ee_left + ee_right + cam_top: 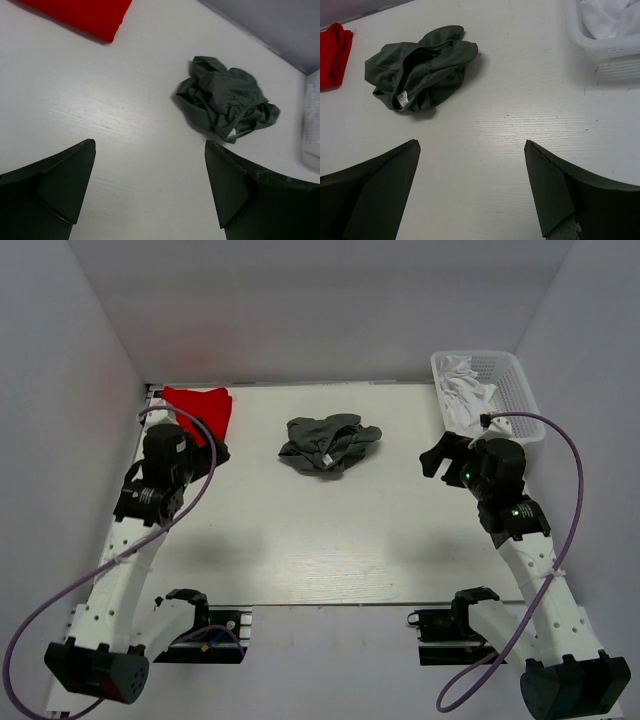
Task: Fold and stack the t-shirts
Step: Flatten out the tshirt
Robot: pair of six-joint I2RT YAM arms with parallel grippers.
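The left end effector (150, 145) hangs spread wide above the worktop (330, 540) near its left edge, with nothing in it. The right end effector (472, 144) is spread just as wide near the right edge, also holding nothing. The charcoal grey t-shirt (328, 445) lies crumpled in a heap about midway along the far edge, apart from both. The red t-shirt (200, 408) sits in the far left corner. A white basket (527, 410) holding white cloth (462, 380) stands in the far right corner.
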